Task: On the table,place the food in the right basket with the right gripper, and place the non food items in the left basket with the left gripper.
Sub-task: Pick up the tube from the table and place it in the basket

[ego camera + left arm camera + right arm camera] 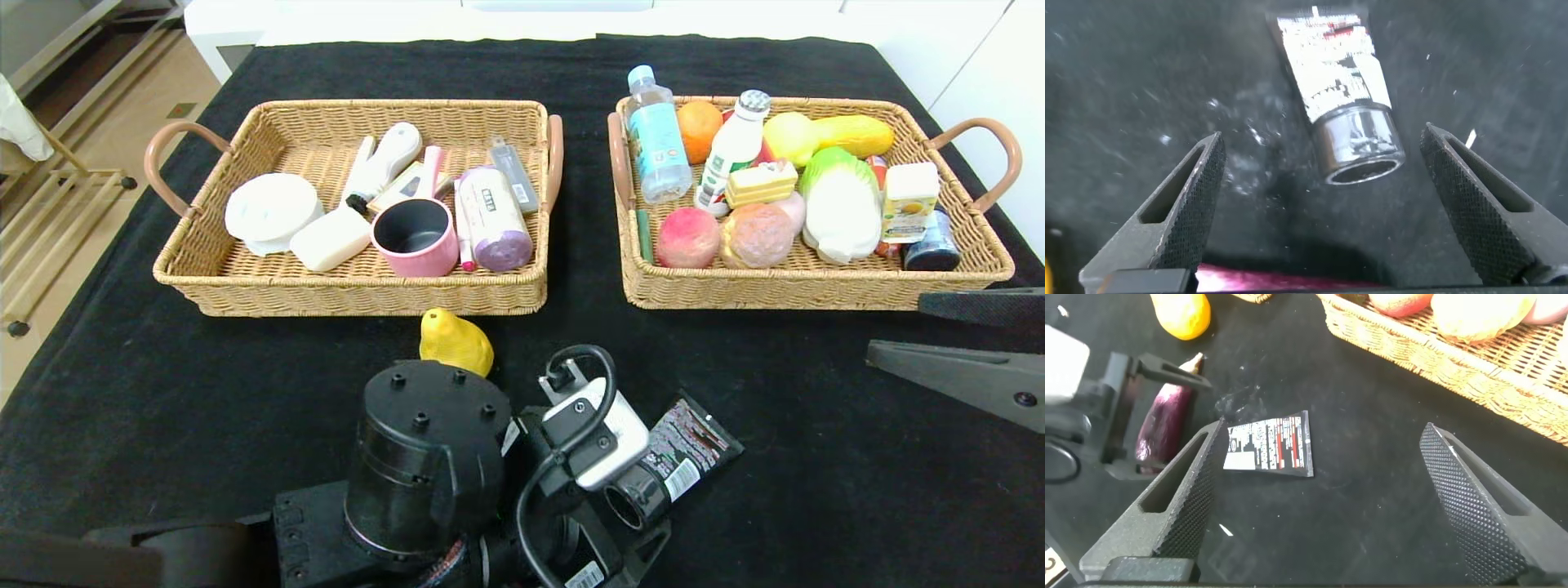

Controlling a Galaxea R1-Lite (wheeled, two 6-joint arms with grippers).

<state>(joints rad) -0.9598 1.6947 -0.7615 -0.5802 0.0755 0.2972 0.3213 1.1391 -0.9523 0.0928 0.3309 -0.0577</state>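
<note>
I can read no text. The black squeeze tube (1333,69) near the table's (204,392) front edge carries a white and red printed label, its lettering illegible.

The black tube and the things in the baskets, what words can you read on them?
Black tube: white and red print, too blurred to read.
Purple bottle in the left basket: pale label, unreadable.
Yellow carton in the right basket: print too small.
No text is readable.

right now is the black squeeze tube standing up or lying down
Lying down: the black squeeze tube rests flat on the black cloth table, between the open left gripper's fingers.
</note>
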